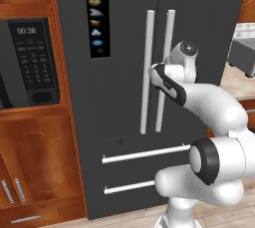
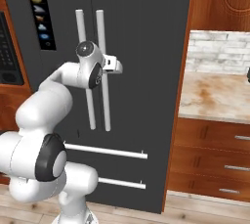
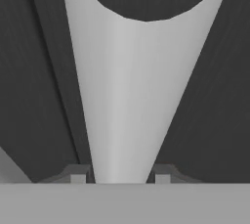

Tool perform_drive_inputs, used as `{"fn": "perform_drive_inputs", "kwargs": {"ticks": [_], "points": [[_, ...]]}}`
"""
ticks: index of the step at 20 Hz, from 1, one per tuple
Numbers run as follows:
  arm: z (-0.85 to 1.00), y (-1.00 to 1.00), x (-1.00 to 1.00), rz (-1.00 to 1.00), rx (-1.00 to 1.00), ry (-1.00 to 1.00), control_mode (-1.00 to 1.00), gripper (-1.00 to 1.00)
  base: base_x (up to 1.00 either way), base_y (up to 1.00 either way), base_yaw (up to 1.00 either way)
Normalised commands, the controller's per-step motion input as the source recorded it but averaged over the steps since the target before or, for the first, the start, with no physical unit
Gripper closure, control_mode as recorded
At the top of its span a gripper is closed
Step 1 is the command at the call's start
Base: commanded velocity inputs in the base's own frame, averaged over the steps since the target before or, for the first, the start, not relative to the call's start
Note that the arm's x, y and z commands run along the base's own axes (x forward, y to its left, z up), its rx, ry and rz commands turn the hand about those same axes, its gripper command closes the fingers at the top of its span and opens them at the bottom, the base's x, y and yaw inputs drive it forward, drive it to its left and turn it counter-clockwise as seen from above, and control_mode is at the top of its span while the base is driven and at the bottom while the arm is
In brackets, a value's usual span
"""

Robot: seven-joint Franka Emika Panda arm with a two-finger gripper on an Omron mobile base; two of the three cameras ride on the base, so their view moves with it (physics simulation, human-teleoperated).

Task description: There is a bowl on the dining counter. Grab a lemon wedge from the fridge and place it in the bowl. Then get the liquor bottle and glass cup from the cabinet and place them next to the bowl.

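Dark grey fridge [image 1: 119, 102] up front, two pale vertical door handles, gripper [image 3: 120, 178] pinching the right handle [image 3: 124, 100] between its fingertips.

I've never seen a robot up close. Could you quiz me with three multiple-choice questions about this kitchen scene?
1. Where is the gripper?
A. at the microwave
B. at an upright fridge handle
C. on the counter

2. How many upright handles does the fridge have?
A. one
B. four
C. two

3. The upper fridge doors are
A. both shut
B. one ajar
C. both wide open

Answers:
1. B: the gripper has the handle between its fingers.
2. C: two pale bars stand side by side on the fridge.
3. A: the door fronts lie flush.
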Motion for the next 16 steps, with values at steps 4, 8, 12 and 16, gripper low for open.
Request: {"fn": "perform_drive_inputs", "kwargs": {"ticks": [4, 8, 12, 16], "points": [[-0.12, 0.0, -0.67, -0.19, 0.04, 0.27, -1.0, 1.0, 0.0, 0.0, 0.0], [0.0, 0.0, -1.0, -0.17, 0.03, 0.23, -1.0, 1.0, 0.0, 0.0, 0.0], [0.0, -0.05, -1.0, -0.05, 0.0, 0.1, -1.0, 1.0, 0.0, 0.0, 0.0], [0.0, -0.32, -1.0, 0.0, 0.0, 0.0, -1.0, 1.0, 0.0, 0.0, 0.0]]}}
